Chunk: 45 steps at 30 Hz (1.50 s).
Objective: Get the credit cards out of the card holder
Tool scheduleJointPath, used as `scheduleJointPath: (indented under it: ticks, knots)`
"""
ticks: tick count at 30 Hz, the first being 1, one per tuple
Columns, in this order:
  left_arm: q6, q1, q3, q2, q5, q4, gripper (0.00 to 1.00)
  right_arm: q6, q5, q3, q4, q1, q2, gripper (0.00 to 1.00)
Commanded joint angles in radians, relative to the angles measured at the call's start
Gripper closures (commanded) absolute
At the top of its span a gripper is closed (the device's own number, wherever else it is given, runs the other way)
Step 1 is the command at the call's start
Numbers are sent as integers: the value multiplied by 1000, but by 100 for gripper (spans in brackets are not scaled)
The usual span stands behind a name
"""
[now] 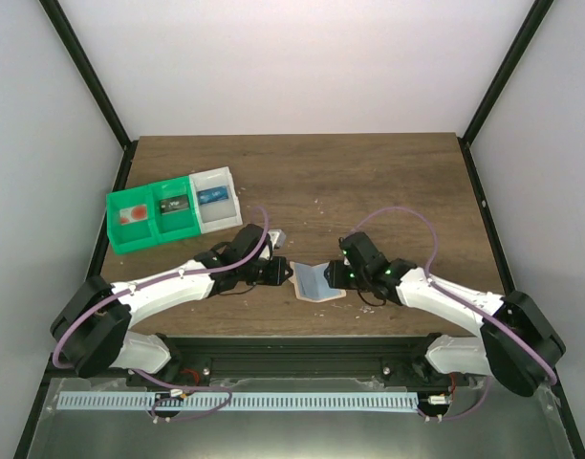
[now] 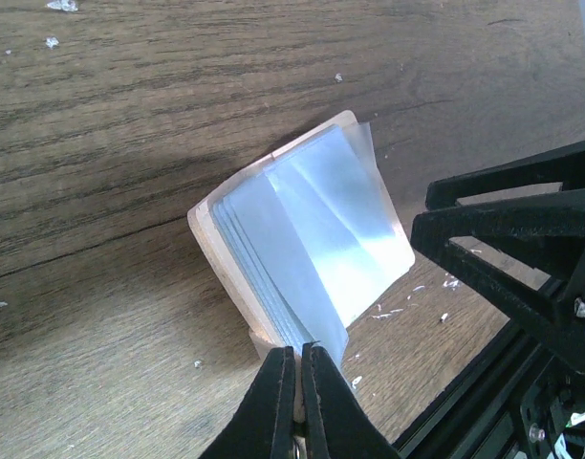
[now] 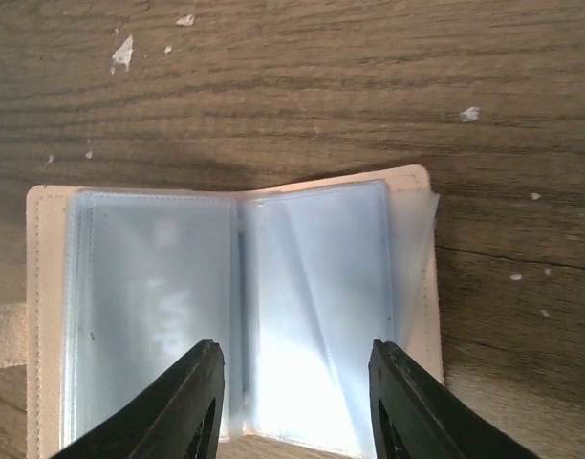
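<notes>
In the top view, the tan, book-like card holder [image 1: 316, 281] lies open on the brown wooden table [image 1: 369, 182]. It is flanked closely by the left gripper [image 1: 285, 273] and the right gripper [image 1: 342, 277]. The green and white plastic bins [image 1: 168, 215] stand well apart at the far left.

In the left wrist view, the left gripper [image 2: 298, 368] is clenched, apparently on the holder's near edge. The clear plastic sleeves [image 2: 312, 229] are fanned upward. The holder is judged light and floppy and its sleeves slippery, so it must be pinned while anything is drawn out.

In the right wrist view, the right gripper [image 3: 297, 392] is spread wide over the right-hand page and grasps nothing. Whether its tips touch the page cannot be told. No credit cards can be made out with certainty; only faint print shows behind the left sleeve. Any card is judged thin, stiff and slick, best pinched by an exposed edge at a sleeve's mouth.
</notes>
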State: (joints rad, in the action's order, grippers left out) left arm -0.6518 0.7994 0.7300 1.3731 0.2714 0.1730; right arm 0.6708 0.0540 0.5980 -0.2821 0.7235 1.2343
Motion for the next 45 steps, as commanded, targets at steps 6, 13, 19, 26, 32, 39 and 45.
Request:
scheduleJointPath:
  ticks: [6, 13, 19, 26, 32, 39, 45]
  knots:
    - [0, 3, 1, -21, 8, -18, 100, 15, 101, 14, 75, 9, -38, 63]
    - [-2, 4, 3, -13, 20, -26, 100, 63, 250, -33, 212, 10, -9, 51]
    - [0, 3, 6, -7, 22, -29, 100, 65, 306, -24, 243, 17, 64, 44]
    - [-1, 4, 6, -12, 21, -26, 100, 55, 320, -13, 246, 32, 132, 44]
    - [-1, 4, 6, -14, 20, -26, 100, 55, 311, -16, 253, 43, 166, 45]
    - [2, 4, 5, -16, 20, -23, 100, 47, 264, -14, 217, 44, 181, 51]
    - [2, 3, 2, -16, 17, -25, 100, 40, 223, -11, 187, 44, 161, 57]
